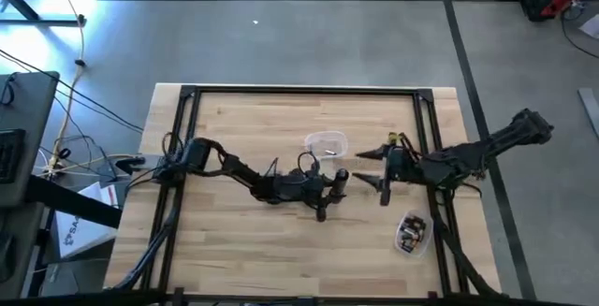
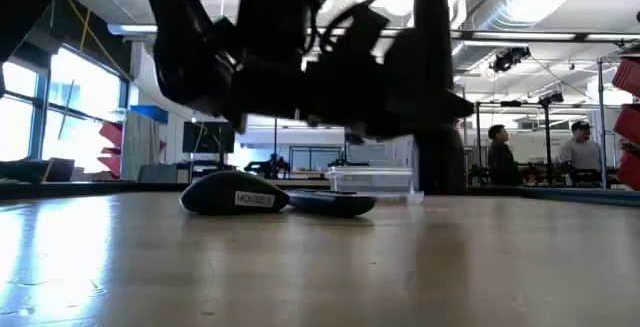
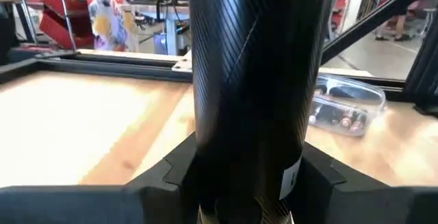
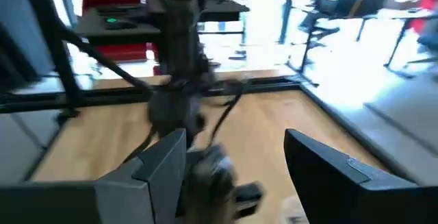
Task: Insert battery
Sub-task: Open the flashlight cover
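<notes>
Near the middle of the wooden worktop [image 1: 243, 240], the left gripper [image 1: 329, 194] sits low with its arm stretched in from the left; whether its fingers are apart or together I cannot tell, since the wrist view is filled by a dark ribbed tube [image 3: 260, 80]. Just right of it the right gripper [image 1: 379, 177] points toward the left one, its two fingers [image 4: 161, 159] standing wide apart with nothing between them.

In the low view a black mouse [image 2: 235, 197] lies on the worktop, labelled on its side, and a flat dark piece [image 2: 330, 204] lies touching or just beside it; I cannot tell whether this is its cover. Both rest under the arms.

A clear tub [image 1: 326, 143] stands just behind the grippers. A second clear tub [image 1: 411, 232], holding small batteries, sits near the right edge, well apart from the mouse. No single battery can be made out outside it.

Two people [image 2: 540, 152] stand in the room beyond.
</notes>
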`<action>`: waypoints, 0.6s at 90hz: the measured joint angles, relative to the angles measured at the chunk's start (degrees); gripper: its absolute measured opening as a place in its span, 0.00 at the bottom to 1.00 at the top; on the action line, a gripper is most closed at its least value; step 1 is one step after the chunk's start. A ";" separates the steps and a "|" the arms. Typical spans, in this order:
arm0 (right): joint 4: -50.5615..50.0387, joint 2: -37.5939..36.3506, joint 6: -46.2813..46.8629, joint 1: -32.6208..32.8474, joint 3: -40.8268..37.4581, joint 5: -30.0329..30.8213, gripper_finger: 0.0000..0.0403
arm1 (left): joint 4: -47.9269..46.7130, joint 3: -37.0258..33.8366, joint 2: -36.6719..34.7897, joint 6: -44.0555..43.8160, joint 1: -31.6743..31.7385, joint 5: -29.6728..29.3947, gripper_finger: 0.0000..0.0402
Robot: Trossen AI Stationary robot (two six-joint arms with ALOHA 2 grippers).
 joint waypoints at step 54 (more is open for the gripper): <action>-14.71 0.68 10.73 -5.42 1.76 -13.99 0.53 | -1.72 3.78 3.80 0.46 -0.42 0.60 0.38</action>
